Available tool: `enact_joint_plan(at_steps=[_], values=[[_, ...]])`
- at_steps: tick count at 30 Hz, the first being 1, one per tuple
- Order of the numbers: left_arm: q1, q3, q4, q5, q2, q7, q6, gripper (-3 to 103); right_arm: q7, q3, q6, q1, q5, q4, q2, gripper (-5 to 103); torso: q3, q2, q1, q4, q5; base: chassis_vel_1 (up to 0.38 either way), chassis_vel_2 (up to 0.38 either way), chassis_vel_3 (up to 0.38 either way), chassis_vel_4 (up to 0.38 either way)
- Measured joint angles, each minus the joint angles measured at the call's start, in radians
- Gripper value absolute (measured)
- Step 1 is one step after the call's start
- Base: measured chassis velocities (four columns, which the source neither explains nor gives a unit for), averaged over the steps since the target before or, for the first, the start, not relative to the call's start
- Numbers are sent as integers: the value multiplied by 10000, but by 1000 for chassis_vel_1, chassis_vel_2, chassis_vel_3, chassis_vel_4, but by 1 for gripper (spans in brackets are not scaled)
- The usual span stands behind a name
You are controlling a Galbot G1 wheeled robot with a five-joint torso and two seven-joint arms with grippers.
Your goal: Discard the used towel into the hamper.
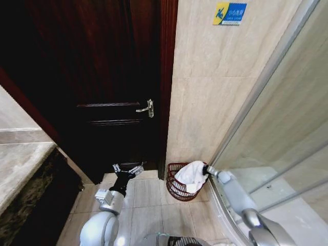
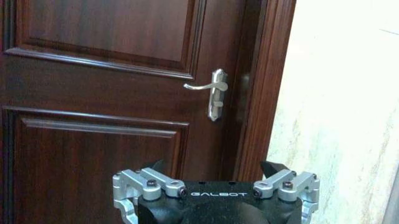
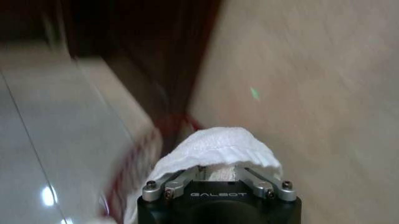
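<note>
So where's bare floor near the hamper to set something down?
Bare tile lies between the left gripper and the hamper, in front of the door. It is crowded at the hamper: the towel drapes its rim, the right gripper holds it, and wall and shower glass hem it in.

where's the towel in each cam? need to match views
Head view: the white towel is draped over the hamper rim, at the right pincer, low and right of centre.
Left wrist view: not in it; the open left pincer faces the door.
Right wrist view: the towel is bunched in the right pincer.
Shared landmark: the dark wooden door.
</note>
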Motion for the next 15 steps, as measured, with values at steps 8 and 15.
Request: enact_joint_plan(at_steps=[8,15], values=[[0,-2,0,0,1,0,0,100,3346,702,-210,552,-3729,-1148,259,10,0,0,1,-4,-3,0,0,0,0],[0,0,0,0,0,-1,0,100,1960,844,236,26,-5169,-820,-492,10,0,0,1,-17,1,0,0,0,0]])
